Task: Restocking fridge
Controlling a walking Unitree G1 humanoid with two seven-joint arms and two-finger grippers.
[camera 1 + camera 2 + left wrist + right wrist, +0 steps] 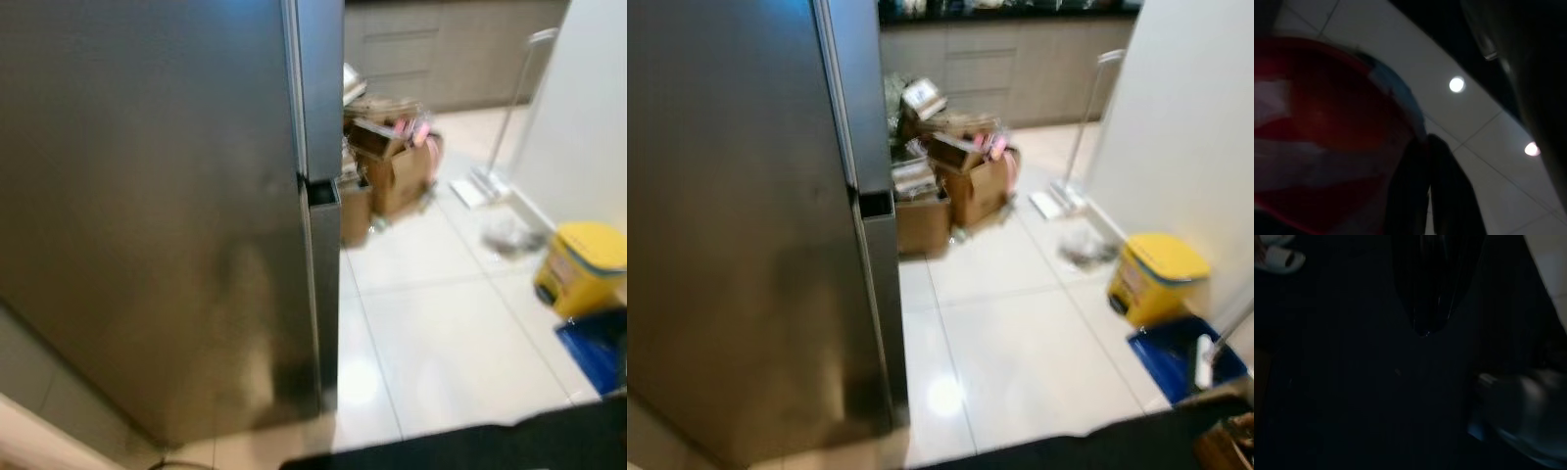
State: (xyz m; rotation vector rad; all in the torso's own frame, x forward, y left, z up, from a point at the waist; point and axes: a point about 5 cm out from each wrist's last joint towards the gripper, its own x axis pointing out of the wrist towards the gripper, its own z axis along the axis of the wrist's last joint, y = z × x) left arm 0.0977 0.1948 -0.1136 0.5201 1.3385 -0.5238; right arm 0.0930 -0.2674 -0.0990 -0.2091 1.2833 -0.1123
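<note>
Step in hand, by judgement: getting to the fridge (pixel 147 215) with stock, doors not yet opened. Best done by squaring up to the front, not the side panel now facing, then reaching with a free pincer for the edge by the seam (pixel 304 181) between upper and lower door. Worth keeping feet off the black mat (pixel 490 446) edge and well away from the yellow bin (pixel 580 266).

Left gripper (pixel 1428 156): black fingers (pixel 1449 205) close together, with a red pack (pixel 1327 147) just beside them and touching or nearly so. Cannot tell whether clenched on it or merely against it. Right gripper (pixel 1422 318): hangs in deep shade; released or clenched, cannot tell.

Fridge: brushed steel, flat, dull sheen, smudged low down; likely slippery to a bare finger. Red pack: rounded, glossy, red with pale bands and a bluish rim; blurred, so can or pouch not certain. Floor (pixel 441 333): large pale glazed tiles, shiny with lamp glare. Boxes (pixel 392 157): brown cardboard, flaps open, heaped behind the fridge. Bin: smooth yellow plastic.
</note>
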